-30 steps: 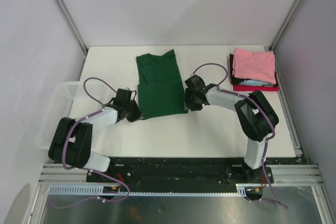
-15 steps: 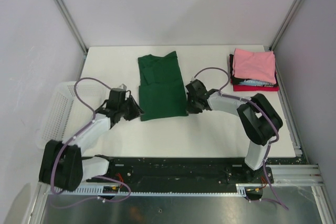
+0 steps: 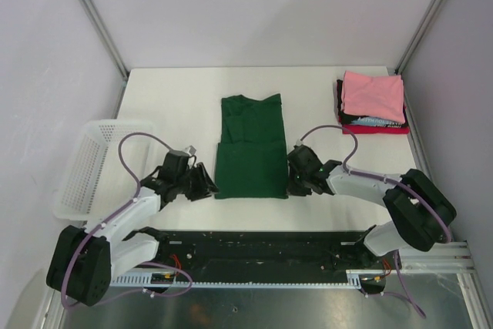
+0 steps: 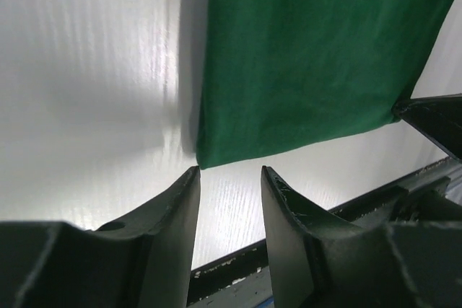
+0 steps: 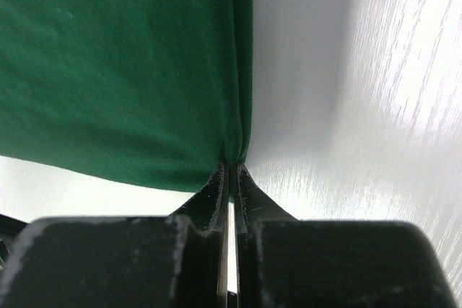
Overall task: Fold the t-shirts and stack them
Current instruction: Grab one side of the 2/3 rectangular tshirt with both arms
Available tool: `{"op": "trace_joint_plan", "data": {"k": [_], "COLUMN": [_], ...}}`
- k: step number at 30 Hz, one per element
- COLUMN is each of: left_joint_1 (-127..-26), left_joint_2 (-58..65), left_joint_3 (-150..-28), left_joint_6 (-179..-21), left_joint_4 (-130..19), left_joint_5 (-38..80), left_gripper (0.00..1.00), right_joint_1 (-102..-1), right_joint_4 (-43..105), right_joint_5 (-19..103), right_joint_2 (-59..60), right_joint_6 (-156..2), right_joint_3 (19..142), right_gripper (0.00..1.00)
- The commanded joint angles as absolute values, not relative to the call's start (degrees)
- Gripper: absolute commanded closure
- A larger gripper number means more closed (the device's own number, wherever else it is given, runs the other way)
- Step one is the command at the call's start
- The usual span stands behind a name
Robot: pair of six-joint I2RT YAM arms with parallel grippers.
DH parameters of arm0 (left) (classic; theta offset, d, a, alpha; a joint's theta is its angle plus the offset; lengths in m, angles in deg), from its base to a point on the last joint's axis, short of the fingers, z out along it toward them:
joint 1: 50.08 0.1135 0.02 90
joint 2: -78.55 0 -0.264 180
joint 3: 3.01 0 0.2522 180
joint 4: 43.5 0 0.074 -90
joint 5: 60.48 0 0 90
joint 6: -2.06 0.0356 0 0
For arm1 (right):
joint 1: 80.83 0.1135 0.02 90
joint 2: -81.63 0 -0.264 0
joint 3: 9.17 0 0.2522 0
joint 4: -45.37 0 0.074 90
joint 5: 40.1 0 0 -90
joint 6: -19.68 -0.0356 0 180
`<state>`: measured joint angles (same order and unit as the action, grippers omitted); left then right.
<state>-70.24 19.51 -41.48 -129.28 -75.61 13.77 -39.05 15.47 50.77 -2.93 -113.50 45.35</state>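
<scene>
Found green t-shirt [image 3: 250,148] mid-table, folded into long strip, dragged right and toward near edge versus a second ago. Pinched at near right corner by right gripper [image 5: 229,167], jaws pressed together on cloth. Let go at near left corner by left gripper [image 4: 229,171], jaws spread, tips just short of hem. Probably squaring up before cross-fold. Left untouched: pink-topped stack [image 3: 372,103] at far right corner of table [image 3: 169,90].
</scene>
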Motion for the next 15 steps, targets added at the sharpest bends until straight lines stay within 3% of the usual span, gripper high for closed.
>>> {"op": "trace_joint_plan", "data": {"k": [1,15], "left_joint_1": [-72.06,-74.12], "left_joint_2": [21.09,16.86], "left_joint_3": [-40.48,-39.79], "left_joint_6": [-128.25,-128.11], "left_joint_4": [-74.82,-73.63], "left_joint_5": [11.77,16.59], "left_gripper": [0.56,0.59], "right_joint_1": [-37.21,-37.07], "right_joint_4": [10.33,10.06], "right_joint_5": [51.76,52.14], "right_joint_2": [-0.95,-0.90], "right_joint_6": [-116.35,-116.10], "right_joint_3": [41.87,41.53], "right_gripper": [1.00,1.00]}}
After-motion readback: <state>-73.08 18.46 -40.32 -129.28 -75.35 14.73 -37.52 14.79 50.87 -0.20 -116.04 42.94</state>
